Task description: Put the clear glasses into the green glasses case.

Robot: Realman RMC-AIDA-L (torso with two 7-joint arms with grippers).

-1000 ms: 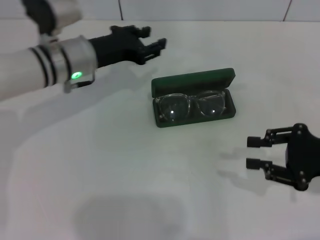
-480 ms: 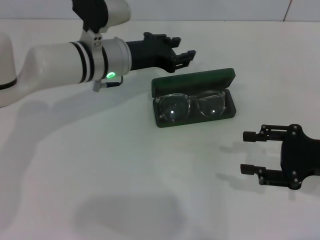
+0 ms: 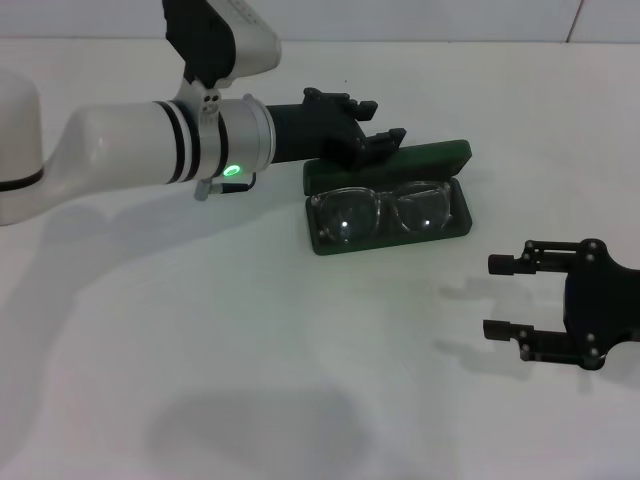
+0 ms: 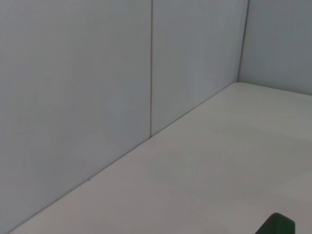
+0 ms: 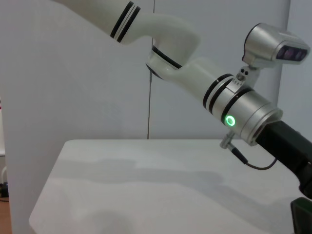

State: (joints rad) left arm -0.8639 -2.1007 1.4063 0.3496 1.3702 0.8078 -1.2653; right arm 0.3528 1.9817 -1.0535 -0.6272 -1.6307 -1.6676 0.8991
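The left claw (image 3: 372, 122) reaches in from the upper left of the head view, its black fingers slightly apart and empty, hovering at the back left corner of the green glasses case (image 3: 388, 194) near the raised lid. The right claw (image 3: 512, 295) sits low at the right of that frame, well apart from the case, its two prongs spread and holding nothing. The case lies open at the centre of the white tabletop (image 3: 200, 330), a dark rounded rectangle with the clear glasses (image 3: 380, 212) resting inside it, lenses glinting. The left wrist view shows only pale wall panels, tabletop and a green sliver of case (image 4: 278, 225) in its lower right. The right wrist view shows the left arm's glossy white shell, its silver cuff and a lit green ring.
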